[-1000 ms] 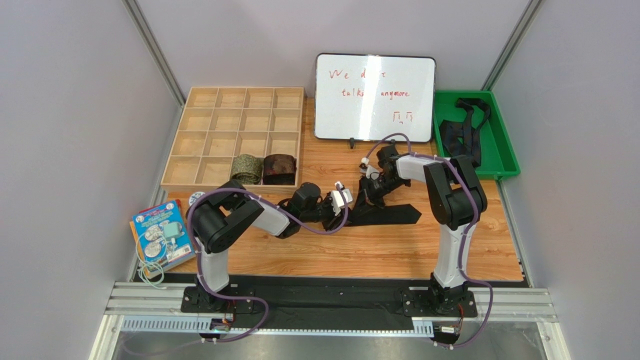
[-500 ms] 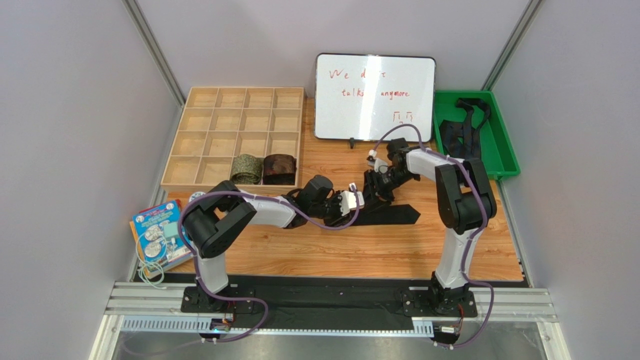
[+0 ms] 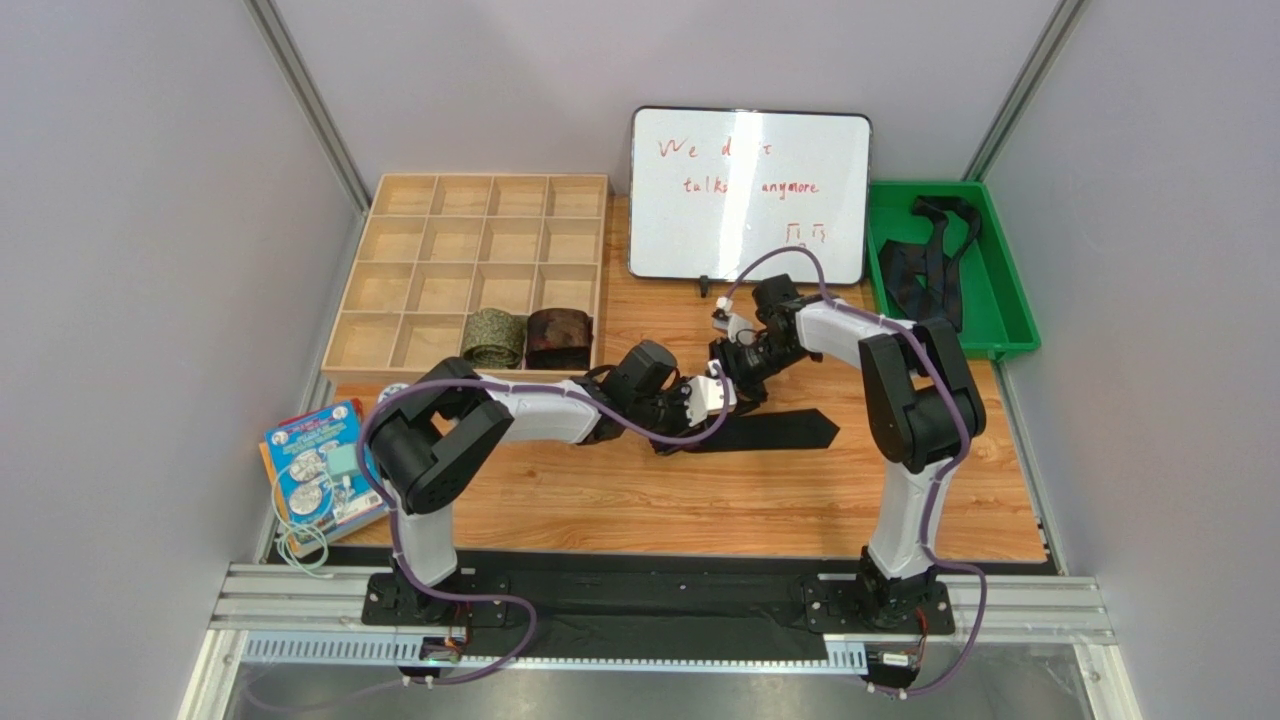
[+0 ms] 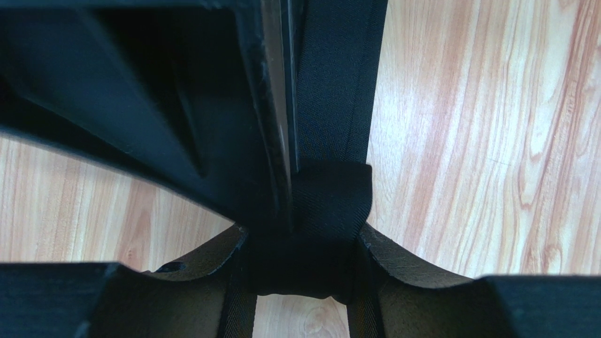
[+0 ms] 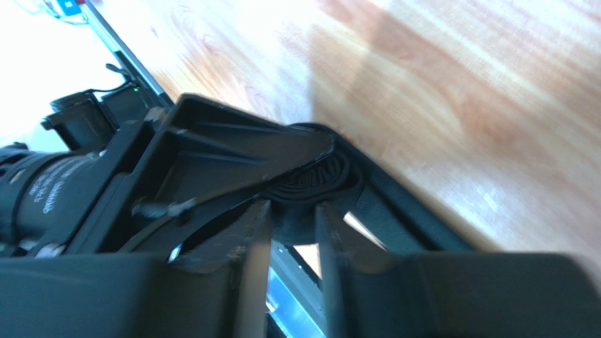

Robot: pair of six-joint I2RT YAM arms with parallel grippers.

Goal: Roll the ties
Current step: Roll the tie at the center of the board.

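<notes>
- At lower left a colourful booklet [image 3: 319, 468] lies at the left edge of the wooden desk [image 3: 601, 510].
- Above it, at upper left, a wooden compartment tray [image 3: 473, 240] sits flat. Its bottom row holds two rolled ties side by side: an olive-green coil [image 3: 493, 335] and, in the next compartment to the right, a reddish-brown coil [image 3: 559, 336].
- The left gripper [image 3: 718, 405] reaches rightward to mid-frame. In the left wrist view its fingers [image 4: 409, 271] press on both sides of the rolled end of the black tie [image 3: 781, 429], gripping it.
- The black tie lies at the centre of the desk. Its long axis runs left to right across the frame, tilting very slightly up to the right. The rolled end is at the left, between the two grippers. The unrolled strip lies flat, and its wide pointed end faces right.
- The right gripper [image 3: 736, 375] comes down onto the same roll from the upper right. Its fingers [image 5: 250, 260] stand a little apart with dark fabric between them; I cannot tell whether they pinch it.
- Above centre a whiteboard [image 3: 748, 192] with red writing stands propped upright.
- At upper right a green tray [image 3: 1004, 300] holds loose black ties [image 3: 917, 263] in a tangled heap.
- Plain grey walls [image 3: 150, 225] enclose the light wood-grain desk on the left, back and right.
</notes>
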